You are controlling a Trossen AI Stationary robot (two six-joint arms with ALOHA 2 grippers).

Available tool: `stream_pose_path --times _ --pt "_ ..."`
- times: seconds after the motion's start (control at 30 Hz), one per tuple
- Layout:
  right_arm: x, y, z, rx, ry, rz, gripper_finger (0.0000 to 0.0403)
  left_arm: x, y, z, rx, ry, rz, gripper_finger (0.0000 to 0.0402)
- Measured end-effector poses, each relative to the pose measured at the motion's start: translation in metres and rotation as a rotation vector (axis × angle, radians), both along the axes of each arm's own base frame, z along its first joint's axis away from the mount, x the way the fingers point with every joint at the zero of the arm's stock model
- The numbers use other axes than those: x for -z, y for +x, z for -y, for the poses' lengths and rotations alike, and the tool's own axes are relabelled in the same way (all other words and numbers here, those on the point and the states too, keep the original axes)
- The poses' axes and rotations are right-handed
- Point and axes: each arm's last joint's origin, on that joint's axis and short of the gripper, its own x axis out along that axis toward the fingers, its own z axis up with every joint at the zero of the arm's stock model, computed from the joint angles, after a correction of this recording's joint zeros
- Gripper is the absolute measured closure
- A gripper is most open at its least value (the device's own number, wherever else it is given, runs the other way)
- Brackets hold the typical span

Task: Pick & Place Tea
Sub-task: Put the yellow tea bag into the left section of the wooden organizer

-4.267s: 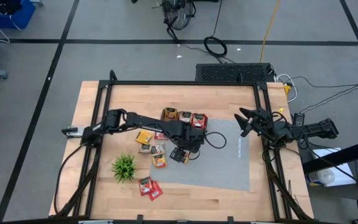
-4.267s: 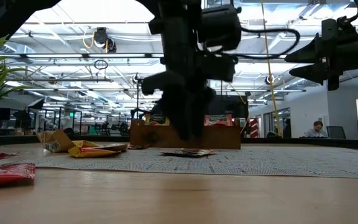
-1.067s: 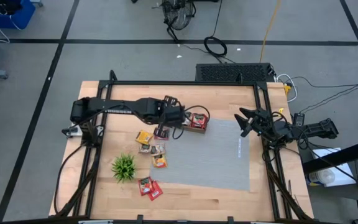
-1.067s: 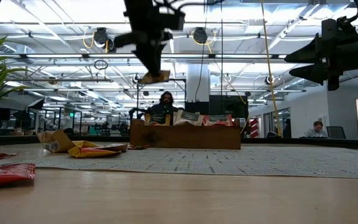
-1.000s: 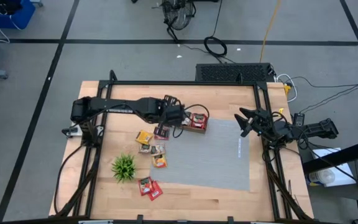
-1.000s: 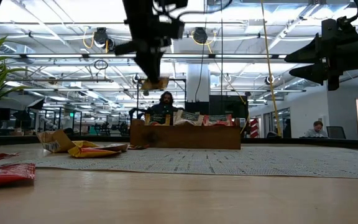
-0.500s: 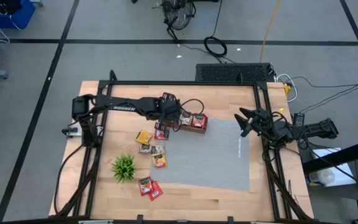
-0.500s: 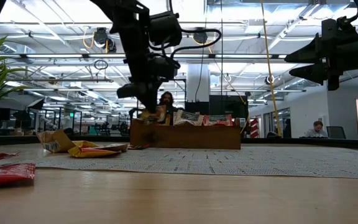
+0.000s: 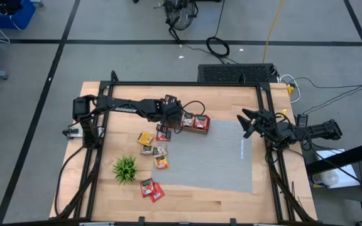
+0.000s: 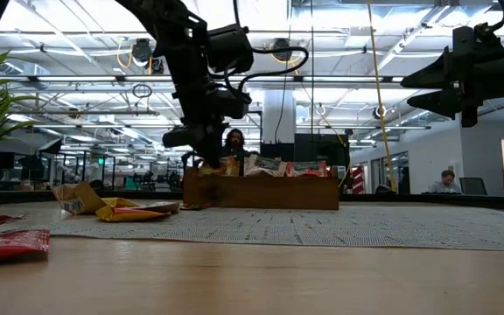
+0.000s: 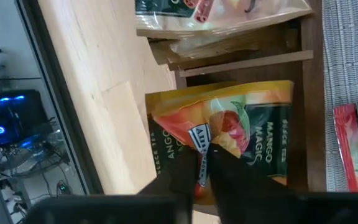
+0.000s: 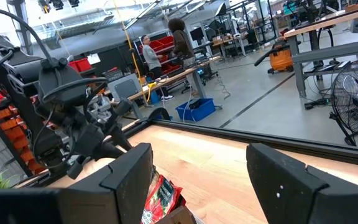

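Pinching a glossy orange foil packet [image 11: 229, 140] (square, label sideways to the fingers), the left gripper [image 11: 205, 163] hangs over the wooden tray's [image 11: 241, 61] end slot; the right gripper [image 12: 197, 174], jaws apart, waits aside.

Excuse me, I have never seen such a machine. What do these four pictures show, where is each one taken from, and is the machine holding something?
This is a robot with two dark arms at a wooden table; each arm ends in a two-finger gripper. One picture looks straight down from above, one looks level across the table top, and two come from cameras on the wrists. Small tea packets lie on the wood and on a grey mat, beside a small green plant. A wooden tray already holds some packets. The left gripper is over the tray's end, its fingers on a yellow mango tea packet in the tray. The right gripper waits open at the table's right edge, empty.
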Motion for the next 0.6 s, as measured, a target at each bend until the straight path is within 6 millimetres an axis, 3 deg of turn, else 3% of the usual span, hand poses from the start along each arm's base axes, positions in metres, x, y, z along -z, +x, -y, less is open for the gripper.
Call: stream_pose_path --times 0.6 --pt "0.0 0.0 0.0 0.0 0.0 0.0 0.0161 -0.0063 0.0019 0.0034 -0.08 0.068 0.056 0.0216"
